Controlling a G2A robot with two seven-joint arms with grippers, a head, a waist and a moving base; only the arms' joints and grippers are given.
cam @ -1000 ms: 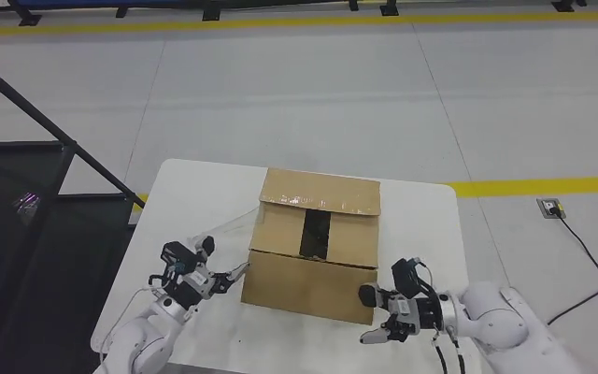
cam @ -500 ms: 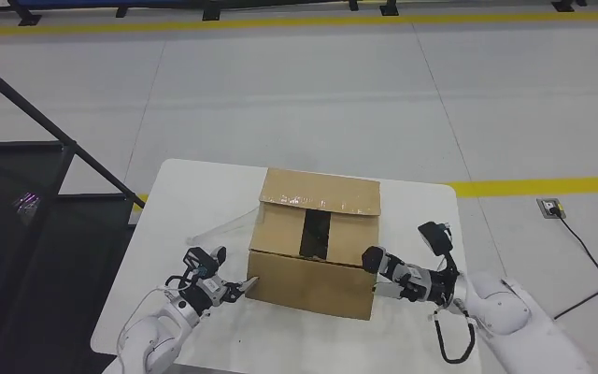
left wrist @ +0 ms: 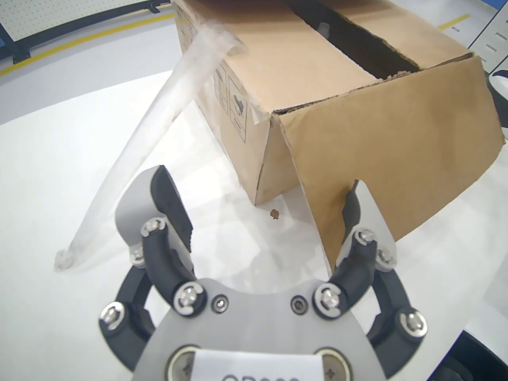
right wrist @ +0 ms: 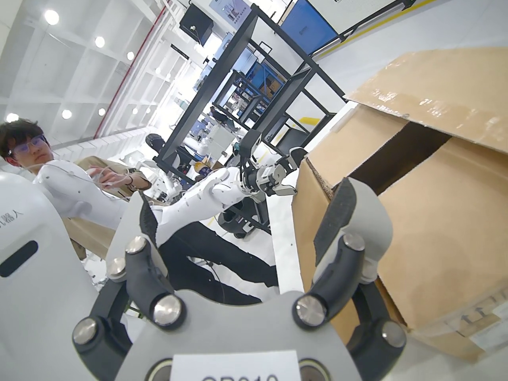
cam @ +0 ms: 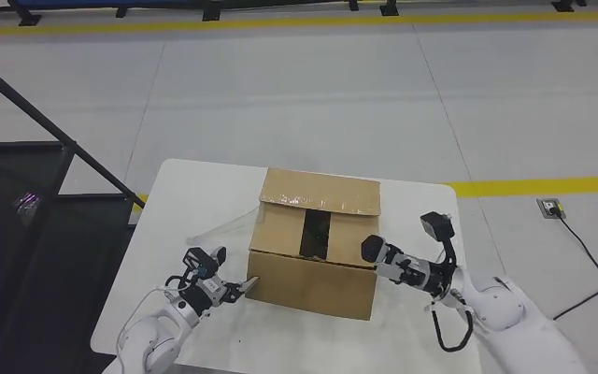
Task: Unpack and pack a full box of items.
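Both arms have closed in on the box [cam: 318,229]. The right gripper [cam: 374,252], spread wide and empty, has its near right corner just ahead. The left gripper [cam: 241,284], equally wide and empty, has the hanging flap's [left wrist: 389,152] edge between its fingers.

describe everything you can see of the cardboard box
The cardboard box is brown board, upright on the table. Two inner flaps lie nearly flat with a dark gap between; the near outer flap hangs down the front, the far one tilts up. A clear tape strip trails from one corner to the table. Open, the left gripper and right gripper flank that flap.
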